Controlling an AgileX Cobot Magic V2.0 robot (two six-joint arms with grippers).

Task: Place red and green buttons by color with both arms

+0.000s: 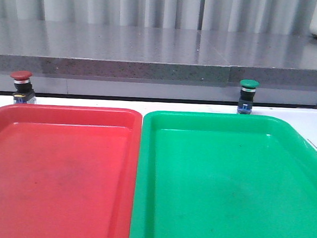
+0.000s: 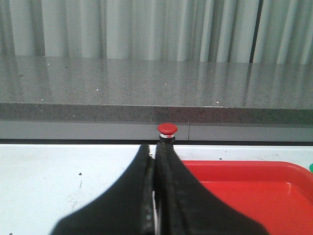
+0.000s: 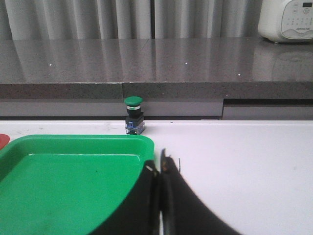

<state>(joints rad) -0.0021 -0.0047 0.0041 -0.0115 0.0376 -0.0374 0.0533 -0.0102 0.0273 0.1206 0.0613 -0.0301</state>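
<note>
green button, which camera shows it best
The right wrist view: the green button stands whole, from cap to base, beyond the green tray. In the front view the tray's rim hides its base. The left wrist view does not show it.

dark red button (image 1: 20, 76), green button (image 1: 249, 84), red tray (image 1: 57, 166), green tray (image 1: 230, 184), speckled grey ledge (image 1: 107, 67).

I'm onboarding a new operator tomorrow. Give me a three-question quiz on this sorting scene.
1. True or false: the red button already lies inside the red tray.
2. The green button stands: A) in the green tray; B) on the table beyond that tray's far rim; C) in a gripper.
3. Fill in: the left gripper and the right gripper are both ____.

Key: 1 false; 2 B; 3 shut.
</note>
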